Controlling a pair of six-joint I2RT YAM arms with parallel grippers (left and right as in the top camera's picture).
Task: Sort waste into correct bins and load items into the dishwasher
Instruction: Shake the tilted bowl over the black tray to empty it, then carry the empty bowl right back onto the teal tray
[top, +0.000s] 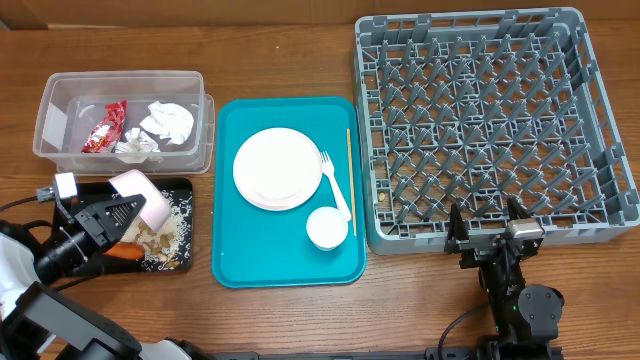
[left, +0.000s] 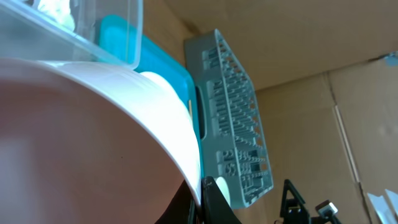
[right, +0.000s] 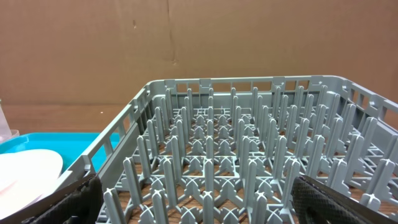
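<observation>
Our left gripper (top: 125, 210) is clamped on the rim of a white bowl (top: 143, 192), which it holds tipped on its side above the far right part of the black tray (top: 188, 232). In the left wrist view the bowl's pale inside fills the lower left of the picture, with a dark finger at its edge. On the tray lie loose rice and nut scraps (top: 170, 240) and a small orange carrot (top: 122, 252), close under the arm.

Just behind the tray stands the clear tub (top: 58, 100), with a red snack wrapper (top: 106, 127) and crumpled napkins (top: 168, 122) inside.

On the teal serving tray (top: 240, 255) we see a white plate (top: 277, 168), a white plastic fork (top: 336, 185), a small white cup (top: 326, 227) and a thin wooden stick (top: 350, 180) along its right edge.

Our right gripper (top: 487, 228) hangs at the near wall of the grey dish rack (top: 420, 243), its fingers spread wide and holding nothing. We see only bare pegs in the rack.
</observation>
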